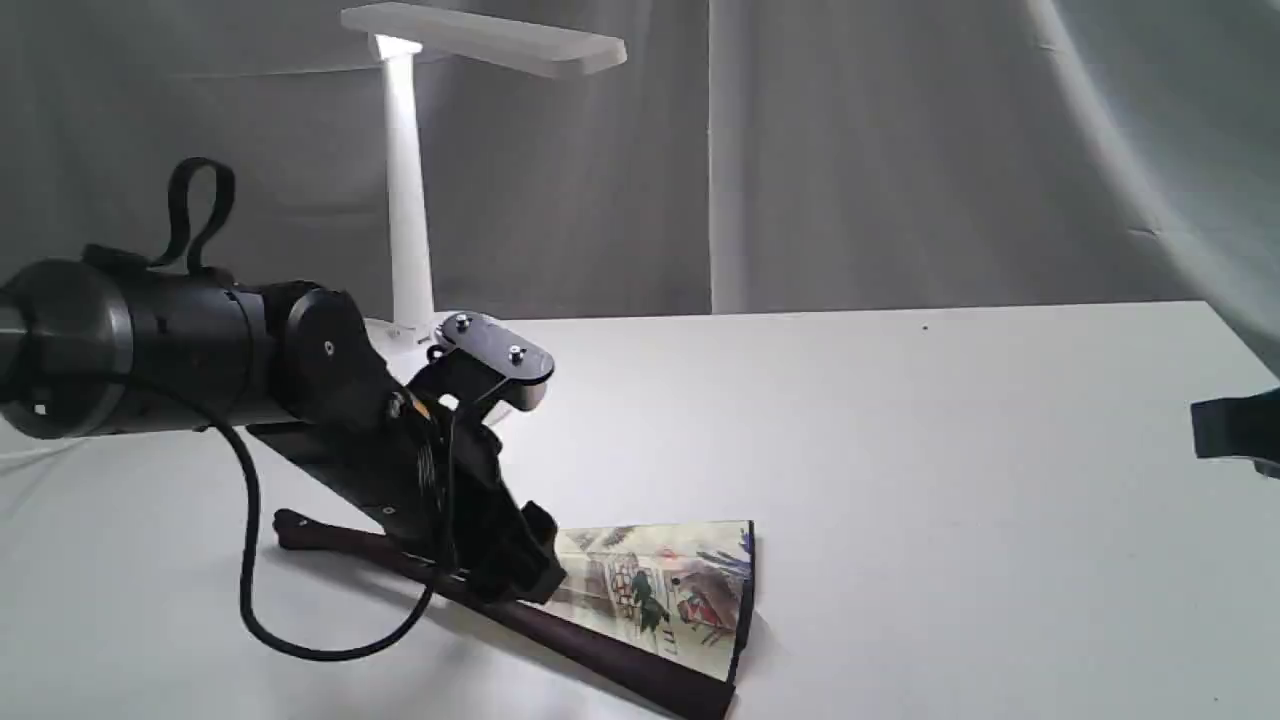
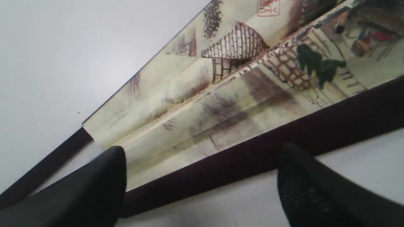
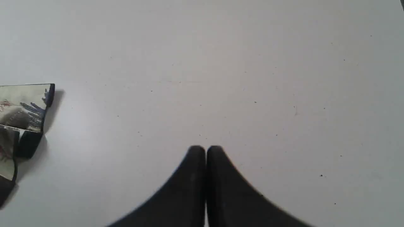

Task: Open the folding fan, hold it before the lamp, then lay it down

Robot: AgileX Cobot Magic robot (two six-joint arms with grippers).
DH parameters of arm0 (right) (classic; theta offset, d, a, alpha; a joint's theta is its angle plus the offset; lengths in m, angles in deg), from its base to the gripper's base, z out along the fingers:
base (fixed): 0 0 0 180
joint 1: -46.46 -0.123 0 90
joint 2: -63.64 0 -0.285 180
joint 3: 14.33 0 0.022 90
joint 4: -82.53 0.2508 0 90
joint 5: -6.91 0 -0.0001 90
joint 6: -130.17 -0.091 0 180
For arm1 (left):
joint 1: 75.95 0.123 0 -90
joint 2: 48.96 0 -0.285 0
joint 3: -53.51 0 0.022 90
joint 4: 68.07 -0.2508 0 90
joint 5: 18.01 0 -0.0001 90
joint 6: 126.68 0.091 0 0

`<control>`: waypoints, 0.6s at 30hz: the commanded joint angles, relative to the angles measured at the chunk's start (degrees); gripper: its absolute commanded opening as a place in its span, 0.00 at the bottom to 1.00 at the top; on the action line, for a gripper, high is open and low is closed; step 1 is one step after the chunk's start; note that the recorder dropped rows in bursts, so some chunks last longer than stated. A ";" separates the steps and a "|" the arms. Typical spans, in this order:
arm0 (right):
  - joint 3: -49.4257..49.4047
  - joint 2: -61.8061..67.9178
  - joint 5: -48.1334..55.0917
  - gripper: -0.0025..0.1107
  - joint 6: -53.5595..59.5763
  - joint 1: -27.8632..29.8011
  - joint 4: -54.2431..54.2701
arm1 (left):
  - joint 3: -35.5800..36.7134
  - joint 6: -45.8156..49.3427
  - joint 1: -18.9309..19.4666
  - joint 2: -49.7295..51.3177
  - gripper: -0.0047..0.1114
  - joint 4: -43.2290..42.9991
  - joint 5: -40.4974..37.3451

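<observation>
White table [image 1: 950, 420], fan [image 1: 660, 590] lying partly spread before the lamp [image 1: 405, 200].
Left gripper [image 2: 202, 149] straddles its dark rib [image 2: 252, 154], fingers [image 2: 94, 186] wide apart; right gripper [image 3: 205, 149], pressed shut, hangs over open table beyond.

A white table [image 1: 950, 450] fills the lower part of the exterior view, its matte top plain and smooth, dotted with tiny dark specks [image 3: 321, 175] that show in the right wrist view. Behind its far edge hangs a grey cloth backdrop [image 1: 900, 150], falling in soft folds. A vertical seam [image 1: 710, 180] splits it: the left panel is darker, the right one paler. At the far right a pale fold [image 1: 1150, 170] sweeps down diagonally. Light falls brightest on the tabletop left of centre
</observation>
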 commanded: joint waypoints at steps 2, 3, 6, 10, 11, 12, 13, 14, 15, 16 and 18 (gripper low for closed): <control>-0.31 0.03 -0.35 0.02 0.27 -0.11 1.01 | -4.21 -5.03 -0.23 1.85 0.61 -2.24 -2.72; -0.31 0.03 -0.35 0.02 0.27 -0.11 1.01 | -6.13 -6.00 -0.23 2.51 0.61 -3.30 -3.75; -0.31 0.03 -0.46 0.02 0.27 -0.11 1.01 | -9.88 -5.89 -0.23 3.90 0.61 -6.16 -7.08; -0.31 0.03 -0.46 0.02 0.27 -0.11 1.01 | -10.97 -5.35 -0.23 5.21 0.61 -12.66 -7.70; -0.31 0.03 -0.46 0.02 0.27 -0.11 1.01 | -10.97 -5.35 -0.23 5.46 0.61 -13.53 -7.70; -0.31 0.03 -0.46 0.02 0.27 -0.11 1.01 | -10.97 -5.35 -0.23 5.76 0.61 -13.73 -7.70; -0.31 0.03 -0.46 0.02 0.27 -0.11 1.01 | -10.97 -5.59 -0.23 6.06 0.61 -13.50 -7.70; -0.31 0.03 -0.46 0.02 0.27 -0.11 1.01 | -10.87 -5.55 -0.23 6.47 0.61 -13.50 -7.70; -0.31 0.03 -0.46 0.02 0.27 -0.11 1.01 | -10.87 -5.55 -0.23 6.76 0.61 -13.50 -7.70; -0.31 0.03 -0.46 0.02 0.27 -0.11 1.01 | -10.87 -5.55 -0.23 7.04 0.61 -13.32 -7.70; -0.31 0.03 -0.46 0.02 0.38 -0.11 1.01 | -10.87 -5.55 -0.23 7.76 0.61 -12.89 -7.59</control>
